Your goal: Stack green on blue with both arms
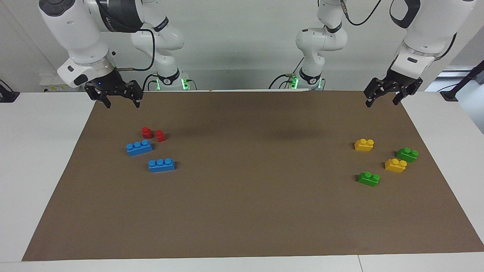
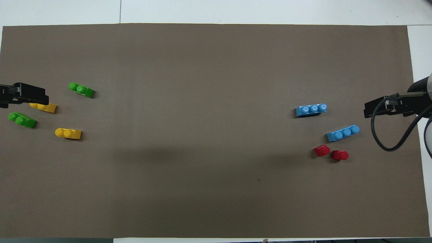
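Two green bricks lie at the left arm's end of the brown mat: one (image 1: 407,154) (image 2: 20,119) nearer the robots, the other (image 1: 368,178) (image 2: 81,89) farther from them. Two blue bricks lie at the right arm's end: one (image 1: 139,147) (image 2: 343,132) nearer the robots, the other (image 1: 161,164) (image 2: 311,109) farther. My left gripper (image 1: 382,101) (image 2: 33,95) hangs open and empty, raised over the mat's left end. My right gripper (image 1: 121,101) (image 2: 374,108) hangs open and empty, raised over the mat's right end.
Two yellow bricks (image 1: 364,144) (image 1: 395,165) lie among the green ones; in the overhead view the left gripper partly covers one (image 2: 45,108). Two small red pieces (image 1: 147,132) (image 1: 160,135) lie beside the blue bricks, nearer the robots. The brown mat (image 1: 242,211) covers the white table.
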Action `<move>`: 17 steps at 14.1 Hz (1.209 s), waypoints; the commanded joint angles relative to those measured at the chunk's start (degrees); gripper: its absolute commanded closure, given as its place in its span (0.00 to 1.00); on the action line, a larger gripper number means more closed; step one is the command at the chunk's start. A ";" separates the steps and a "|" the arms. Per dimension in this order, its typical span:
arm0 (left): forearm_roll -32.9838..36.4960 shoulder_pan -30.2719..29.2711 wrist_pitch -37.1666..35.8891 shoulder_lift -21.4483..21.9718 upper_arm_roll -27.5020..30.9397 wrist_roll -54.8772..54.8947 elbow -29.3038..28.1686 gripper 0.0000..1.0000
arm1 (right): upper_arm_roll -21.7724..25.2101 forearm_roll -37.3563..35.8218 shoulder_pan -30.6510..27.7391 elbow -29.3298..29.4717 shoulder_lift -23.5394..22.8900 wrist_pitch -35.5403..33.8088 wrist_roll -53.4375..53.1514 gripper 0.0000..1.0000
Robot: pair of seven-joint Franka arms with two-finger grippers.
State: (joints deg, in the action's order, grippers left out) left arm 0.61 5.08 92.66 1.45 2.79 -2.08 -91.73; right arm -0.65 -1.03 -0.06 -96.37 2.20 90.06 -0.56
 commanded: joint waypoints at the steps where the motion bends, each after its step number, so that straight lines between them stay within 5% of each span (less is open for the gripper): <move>1: -0.61 -0.51 0.42 0.13 -0.33 0.93 0.33 0.00 | -0.23 1.12 -0.47 -1.10 1.05 -0.24 -0.49 0.00; 11: -0.61 -0.60 0.33 0.13 -0.33 0.93 0.24 0.00 | -0.14 1.12 -0.47 -2.41 1.66 0.46 -2.84 0.00; 17: -0.61 -0.60 0.42 0.22 -0.33 0.93 0.33 0.00 | -0.23 4.96 -1.17 -5.41 -0.34 6.87 -31.55 0.00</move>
State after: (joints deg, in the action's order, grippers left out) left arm 0.61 5.06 92.67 1.45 2.79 -2.08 -91.73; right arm -0.69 0.49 -0.02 -100.42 2.25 94.72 -24.00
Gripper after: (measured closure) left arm 0.000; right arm 0.000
